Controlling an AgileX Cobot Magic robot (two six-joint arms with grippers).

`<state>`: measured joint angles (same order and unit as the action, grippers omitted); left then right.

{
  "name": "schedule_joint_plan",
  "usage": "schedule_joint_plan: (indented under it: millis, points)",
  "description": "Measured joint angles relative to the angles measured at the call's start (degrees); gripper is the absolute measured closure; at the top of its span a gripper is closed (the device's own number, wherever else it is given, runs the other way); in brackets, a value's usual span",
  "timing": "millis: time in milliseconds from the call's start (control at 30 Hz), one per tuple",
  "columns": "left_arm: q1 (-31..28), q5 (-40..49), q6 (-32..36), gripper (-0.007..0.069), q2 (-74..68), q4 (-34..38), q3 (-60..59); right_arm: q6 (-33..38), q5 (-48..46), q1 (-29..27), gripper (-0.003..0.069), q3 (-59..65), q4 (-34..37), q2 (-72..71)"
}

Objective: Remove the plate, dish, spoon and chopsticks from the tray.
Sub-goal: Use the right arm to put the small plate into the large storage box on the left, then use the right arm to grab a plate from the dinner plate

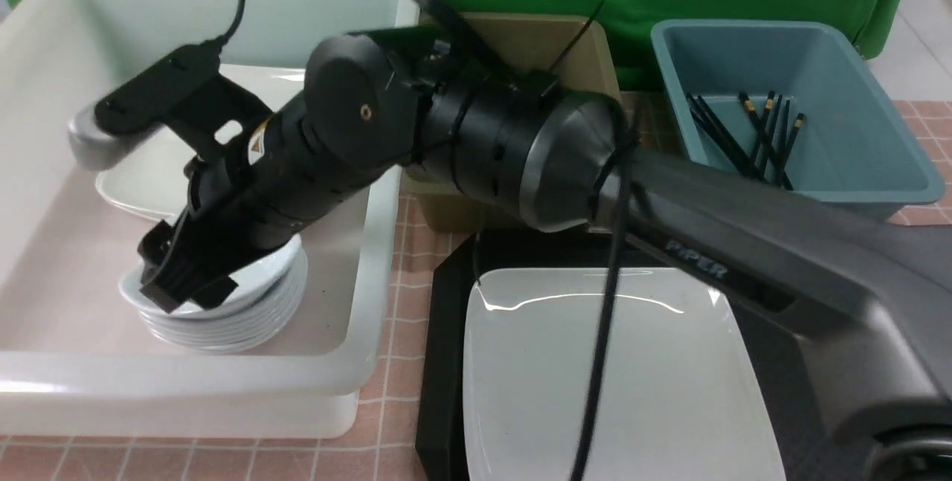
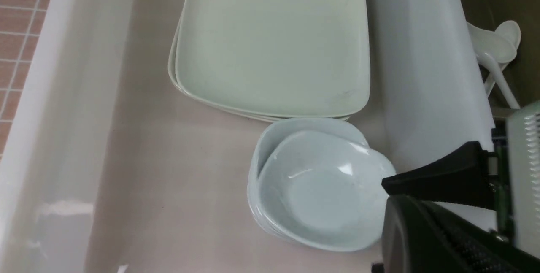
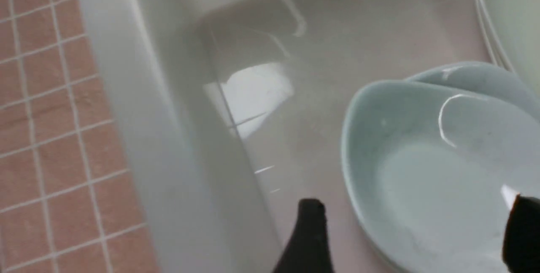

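The plate (image 1: 617, 377), large, white and squarish, lies on the black tray (image 1: 446, 332). My right arm reaches across into the white tub (image 1: 375, 243). My right gripper (image 1: 186, 295) is open over a stack of small dishes. The top dish (image 1: 256, 269) lies tilted on that stack. In the right wrist view the gripper (image 3: 415, 205) straddles the dish (image 3: 422, 159) at its rim, one finger outside and one inside. Chopsticks (image 1: 751, 139) lie in the blue tub. White spoons (image 2: 493, 45) lie in the olive tub. Black parts fill the left wrist view's lower right beside the dish (image 2: 316, 188), and the left jaws cannot be made out.
A stack of large white plates (image 2: 274, 41) sits at the back of the white tub, close to the dish stack. The olive tub (image 1: 587, 57) stands between the white tub and the blue tub (image 1: 915, 169). A black cable (image 1: 602, 347) hangs over the plate.
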<state>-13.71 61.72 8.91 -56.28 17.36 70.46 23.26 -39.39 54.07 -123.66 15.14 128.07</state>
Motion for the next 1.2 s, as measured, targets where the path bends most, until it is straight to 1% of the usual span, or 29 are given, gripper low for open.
schedule_joint_plan:
  millis: [33,67,100,133,167,200,233,267,300,333,367,400,500,533,567,667,700,733,767,800,867,967,1100,1133,1200]
  points:
    - [0.0,0.13,0.26,0.0627,0.0,1.44,0.0,-0.24,-2.54,0.08,0.0007,-0.05,-0.76,-2.25]
    - [0.0,0.34,0.92,0.0627,0.0,3.14,0.0,-0.5,-5.0,0.08,0.0008,-0.13,-2.22,-4.3]
    - [0.0,0.57,1.73,0.0627,0.0,4.74,0.0,-1.05,-7.19,-0.01,0.0024,-0.32,-4.08,-5.96]
    - [0.25,0.68,2.93,0.0627,0.0,6.93,0.0,-2.07,-10.14,-0.2,0.0066,-0.4,-7.07,-8.06]
    - [0.69,0.68,3.68,0.0627,0.0,8.31,0.0,-3.02,-12.7,-0.36,0.012,-0.45,-9.92,-9.74]
    - [1.92,0.61,4.7,0.0627,-0.08,10.76,0.0,-4.18,-16.23,-1.05,0.0214,-0.45,-14.31,-12.13]
    - [3.47,0.61,5.74,0.0627,-0.13,12.47,0.0,-4.91,-19.96,-1.97,0.0335,-0.52,-17.84,-13.92]
    - [4.62,0.44,6.25,0.0627,-0.19,13.47,0.0,-5.38,-22.91,-2.71,0.0435,-0.51,-19.73,-14.92]
    - [6.35,0.45,6.62,0.0627,-0.49,14.2,0.0,-6.82,-25.26,-4.37,0.0509,-0.4,-22.11,-16.44]
    - [9.82,0.45,7.03,0.0627,-0.92,14.58,0.0,-8.62,-25.56,-7.01,0.0586,0.51,-23.51,-18.39]
    - [12.57,0.45,7.09,0.0627,-1.46,14.58,0.0,-9.55,-25.56,-9.59,0.0616,1.85,-23.81,-20.19]
    - [14.92,0.45,6.93,0.0627,-2.16,14.2,0.0,-9.98,-25.56,-11.84,0.0629,3.68,-23.38,-21.68]
    - [24.19,-0.51,4.76,0.0627,-5.03,9.99,0.0,-10.7,-25.51,-20.81,0.0629,11.99,-18.16,-27.88]
    - [24.8,-0.64,4.51,0.0627,-5.03,9.57,0.0,-10.65,-25.51,-21.4,0.0629,11.99,-17.68,-28.33]
    - [29.09,-1.29,2.99,0.0627,-6.69,6.79,0.0,-10.27,-25.45,-25.68,0.0629,17.94,-14.0,-31.38]
    - [37.84,-2.65,0.28,0.0627,-10.44,1.97,0.0,-7.68,-25.22,-34.83,0.0629,30.85,-5.95,-37.64]
    - [38.29,-2.77,0.28,0.0627,-10.67,1.73,0.0,-7.5,-25.22,-35.36,0.0629,31.74,-5.49,-37.98]
    - [41.14,-3.53,-0.22,0.0627,-12.12,0.53,0.0,-6.32,-24.75,-38.72,0.0629,38.2,-2.88,-39.96]
    - [42.8,-4.05,-0.5,0.0627,-13.07,0.15,0.0,-5.78,-23.86,-40.8,0.0627,42.76,-1.34,-40.98]
    - [44.36,-4.63,-0.7,0.0627,-14.04,-0.21,0.0,-5.28,-21.29,-42.94,0.0609,48.7,0.15,-41.67]
    - [45.73,-5.11,-0.7,0.0627,-15.1,-0.49,0.0,-4.39,-16.71,-45.18,0.0554,53.9,1.58,-41.86]
    - [46.47,-5.68,-0.7,0.0627,-16.23,-0.67,0.0,-2.32,-7.2,-47.52,0.0376,61.44,3.12,-39.19]
    - [46.47,-6.21,-1.09,0.0627,-16.43,-1.84,0.0,-1.44,0.78,-47.61,0.0197,61.96,4.23,-32.57]
    - [46.47,-6.28,-1.33,0.0627,-16.43,-2.07,0.0,-1.44,1.92,-47.61,0.0177,61.17,4.63,-30.5]
    - [46.47,-6.27,-1.49,0.0627,-16.43,-2.32,0.0,-1.38,3.16,-47.61,0.0162,59.34,5.12,-27.24]
